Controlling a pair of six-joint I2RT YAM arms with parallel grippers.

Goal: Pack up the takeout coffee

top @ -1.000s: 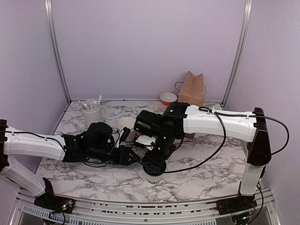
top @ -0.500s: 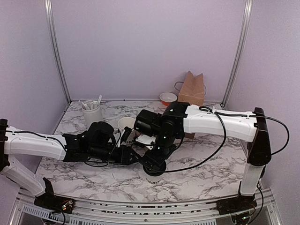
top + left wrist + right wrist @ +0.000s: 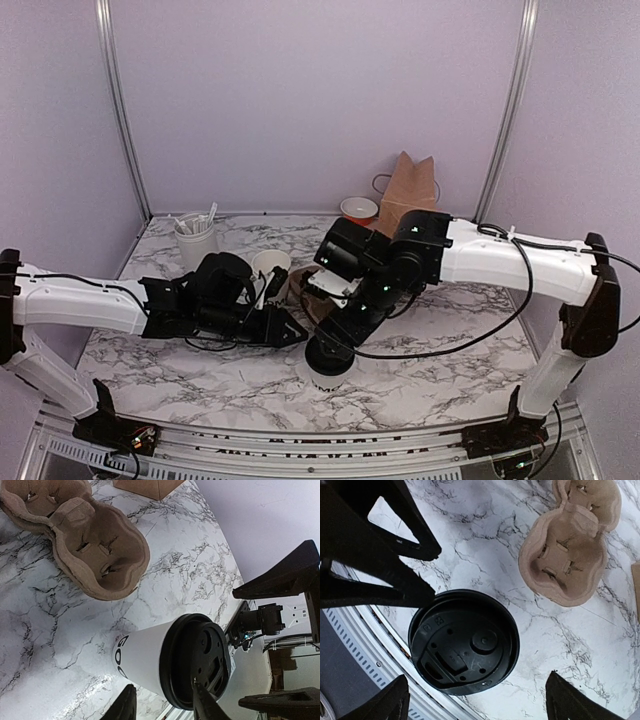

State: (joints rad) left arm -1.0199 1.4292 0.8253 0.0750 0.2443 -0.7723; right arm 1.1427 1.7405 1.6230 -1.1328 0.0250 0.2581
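Note:
The takeout coffee (image 3: pixel 327 372), a white cup with dark lettering and a black lid, stands upright near the table's front edge. It shows in the left wrist view (image 3: pixel 150 657) and from above in the right wrist view (image 3: pixel 464 648). My left gripper (image 3: pixel 298 335) is open just left of the cup, its fingertips (image 3: pixel 122 707) flanking the cup's near side without closing on it. My right gripper (image 3: pixel 335 335) hovers open above the lid, its fingers (image 3: pixel 385 702) spread wide and clear of it. A brown moulded cup carrier (image 3: pixel 85 540) lies just behind the cup, also in the right wrist view (image 3: pixel 570 545).
A lidless white cup (image 3: pixel 268 266) stands behind my left gripper. A white utensil holder (image 3: pixel 196 240) is at the back left. A brown paper bag (image 3: pixel 408 190) and a red-and-white bowl (image 3: pixel 358 208) stand at the back. The table's front rail (image 3: pixel 365 630) runs close to the cup.
My right gripper has lifted off the lid and its arm has swung to the right. My left gripper has edged right towards the cup. The cup has stayed put.

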